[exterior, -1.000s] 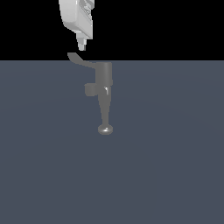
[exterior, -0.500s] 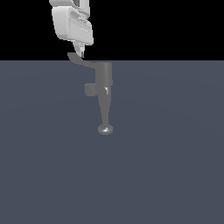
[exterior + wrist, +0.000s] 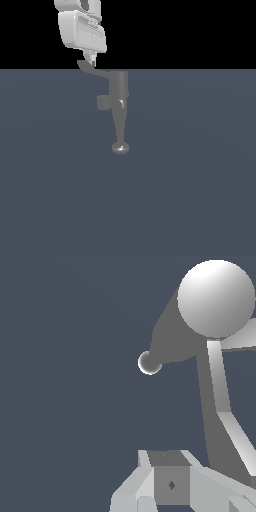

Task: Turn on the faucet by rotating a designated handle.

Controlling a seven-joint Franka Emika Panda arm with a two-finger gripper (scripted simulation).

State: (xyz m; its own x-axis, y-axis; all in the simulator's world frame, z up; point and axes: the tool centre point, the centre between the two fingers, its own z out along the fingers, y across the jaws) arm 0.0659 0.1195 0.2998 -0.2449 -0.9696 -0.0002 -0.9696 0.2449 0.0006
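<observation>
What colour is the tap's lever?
Plain grey metal; the handle shows best in the exterior view.

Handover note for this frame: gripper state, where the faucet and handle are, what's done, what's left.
Gripper: fingertips at the handle's outer tip; open or shut cannot be told, and contact is unclear.
Faucet: upright on the grey floor, spout ending in a rounded knob.
Handle: juts toward the exterior view's left from the cylinder's top.
Done: approach.
Left: push the handle round.
</observation>
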